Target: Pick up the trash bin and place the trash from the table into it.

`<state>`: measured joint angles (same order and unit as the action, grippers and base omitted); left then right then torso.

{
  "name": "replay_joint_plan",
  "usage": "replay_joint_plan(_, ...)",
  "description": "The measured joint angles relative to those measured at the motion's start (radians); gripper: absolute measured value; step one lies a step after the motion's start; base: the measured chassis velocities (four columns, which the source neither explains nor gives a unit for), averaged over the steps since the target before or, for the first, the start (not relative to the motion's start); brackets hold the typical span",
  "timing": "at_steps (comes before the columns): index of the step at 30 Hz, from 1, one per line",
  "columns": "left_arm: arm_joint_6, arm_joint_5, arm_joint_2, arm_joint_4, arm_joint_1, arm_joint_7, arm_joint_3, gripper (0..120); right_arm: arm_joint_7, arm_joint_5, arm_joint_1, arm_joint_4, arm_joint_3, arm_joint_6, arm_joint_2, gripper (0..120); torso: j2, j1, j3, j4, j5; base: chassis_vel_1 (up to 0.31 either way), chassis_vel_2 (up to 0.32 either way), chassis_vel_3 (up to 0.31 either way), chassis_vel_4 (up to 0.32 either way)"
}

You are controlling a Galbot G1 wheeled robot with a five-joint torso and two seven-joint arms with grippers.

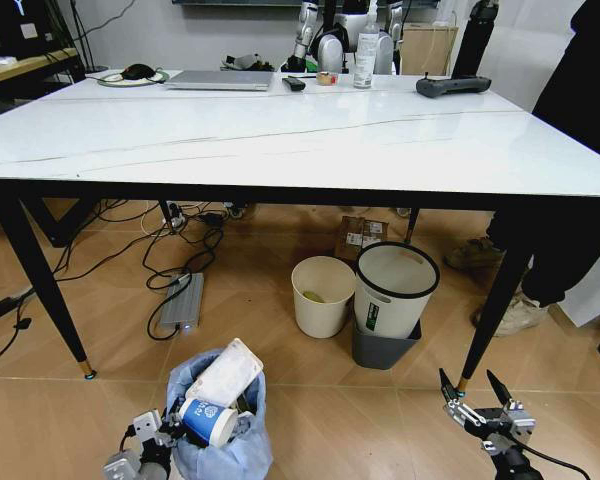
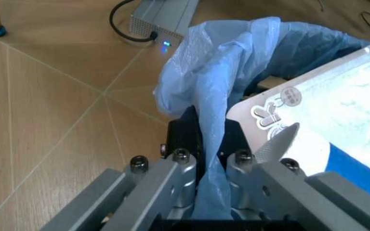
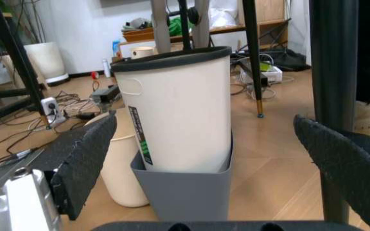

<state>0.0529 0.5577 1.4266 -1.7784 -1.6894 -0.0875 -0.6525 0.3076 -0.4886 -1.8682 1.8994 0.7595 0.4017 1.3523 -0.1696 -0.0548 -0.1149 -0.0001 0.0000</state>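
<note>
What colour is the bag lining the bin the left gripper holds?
Light blue, translucent; the trash bin liner shows best in the left wrist view.

table (image 1: 280,135): laptop (image 1: 220,80), bottle (image 1: 365,50), perhaps remote (image 1: 453,86) | floor (image 1: 110,390): bins

Our left gripper (image 1: 152,440) sits low at the near left, close to the floor, and its two metal fingers (image 2: 172,180) are pressed together on the thin blue bag of the trash bin (image 1: 220,420), at the rim. Our right gripper (image 1: 475,398) hangs low at the near right, also near the floor, and it holds nothing. Its two dark fingers (image 3: 85,166) stand wide apart and point forward.
</note>
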Motion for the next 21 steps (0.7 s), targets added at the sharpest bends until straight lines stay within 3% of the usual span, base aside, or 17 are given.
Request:
replay_joint_plan(15, -0.001, 0.031, 0.013, 0.045, 0.027, 0.0, -0.005, 3, 0.0, 0.0, 0.0, 0.0, 0.0, 0.0, 0.0, 100, -0.001, 0.0, 0.0, 0.0, 0.0003, 0.0, 0.0, 0.0, 0.0)
replay_joint_plan(21, 0.0, 0.037, 0.013, 0.04, 0.022, 0.0, -0.001, 16, 0.0, 0.0, 0.0, 0.0, 0.0, 0.0, 0.0, 100, -0.001, 0.0, -0.001, -0.0001, -0.0003, 0.0, 0.0, 0.0, 0.0)
